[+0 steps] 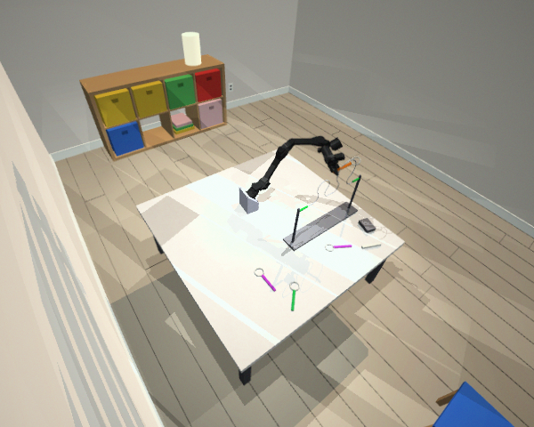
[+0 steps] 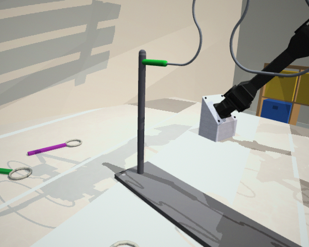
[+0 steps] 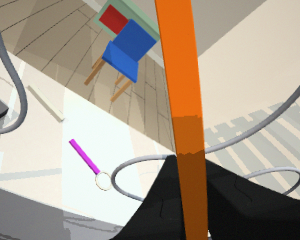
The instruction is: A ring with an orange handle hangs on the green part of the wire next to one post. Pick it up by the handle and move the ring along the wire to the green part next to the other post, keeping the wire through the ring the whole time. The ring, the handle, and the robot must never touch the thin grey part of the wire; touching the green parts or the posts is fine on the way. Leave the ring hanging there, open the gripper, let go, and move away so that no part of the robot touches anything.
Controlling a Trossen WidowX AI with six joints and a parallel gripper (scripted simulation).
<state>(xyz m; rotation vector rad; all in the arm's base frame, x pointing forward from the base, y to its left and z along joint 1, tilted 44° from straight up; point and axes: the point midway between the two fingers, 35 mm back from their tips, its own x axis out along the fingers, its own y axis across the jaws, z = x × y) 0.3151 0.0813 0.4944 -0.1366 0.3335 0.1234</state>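
Orange-handled ring (image 1: 345, 165) is sitting up in the air at the far right of the white table (image 1: 203, 257) in my top view, clamped by its handle in the black parallel-jaw gripper (image 1: 335, 166). I am seeing the ring end pointing right, near the thin grey wire (image 1: 325, 186) and above the far post (image 1: 353, 193) with its green wire end (image 1: 355, 180); the ring itself is too small for me to judge whether the wire is passing through it. The near post (image 1: 295, 226) is standing at the left end of the dark grey base plate (image 1: 319, 225). A purple-handled ring (image 1: 338, 246), another purple one (image 1: 264, 278) and a green-handled ring (image 1: 293, 295) are lying flat on the table nearer the camera.

From the exterior camera I am looking at the near dark post (image 2: 141, 111), upright on the plate (image 2: 191, 204), its green sleeve (image 2: 154, 62) jutting right and leading into the grey wire (image 2: 198, 34), which is looping out of frame. The arm is rising from its white wedge-shaped mount (image 2: 216, 124). The gripper is out of this view.

On the wrist camera the orange handle (image 3: 180, 80) is running up the frame, its lower end pinched between the dark fingers. Grey wire (image 3: 10, 87) is curving on both sides.
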